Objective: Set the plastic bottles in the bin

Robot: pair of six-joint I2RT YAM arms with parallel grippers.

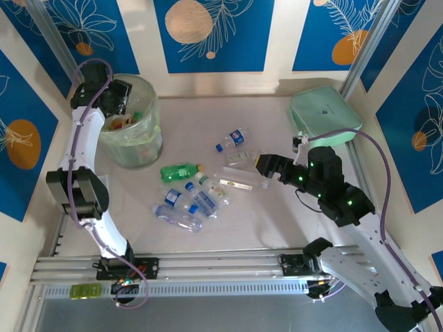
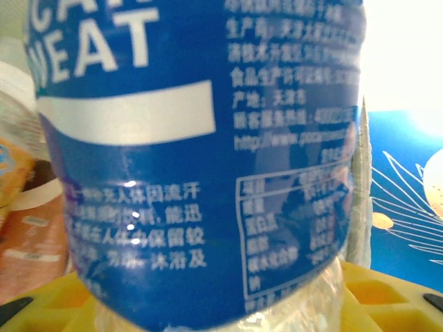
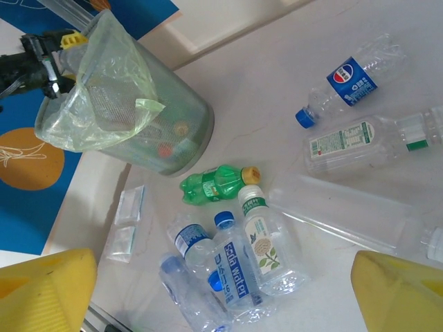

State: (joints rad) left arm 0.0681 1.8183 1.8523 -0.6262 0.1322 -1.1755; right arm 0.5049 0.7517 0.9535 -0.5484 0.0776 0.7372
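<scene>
Top external view. Left gripper [image 1: 119, 95] over the mouth of the bin [image 1: 142, 149], clenched on a blue-labelled bottle [image 2: 194, 173] not yet released. In the left wrist view, label close against the lens, between yellow fingertips [image 2: 387, 294]. Right gripper [image 1: 266, 164] spread wide and empty, hovering near a long clear bottle [image 1: 239, 181] at mid-table.

Judged progress: partway, with coloured shapes visible inside the bin's green bag [image 3: 104, 90] and one more bottle ready to drop. Left to do: roughly eight bottles on the table [image 1: 277, 221], among them a green bottle [image 1: 178, 171], a Pepsi-labelled bottle [image 1: 232, 138] and a cluster of blue-capped bottles [image 1: 183, 206].

Hard to make out: bin contents blurred through the green bag, held bottle's cap and base cut off, long clear bottle cropped at the right wrist view's edge.
</scene>
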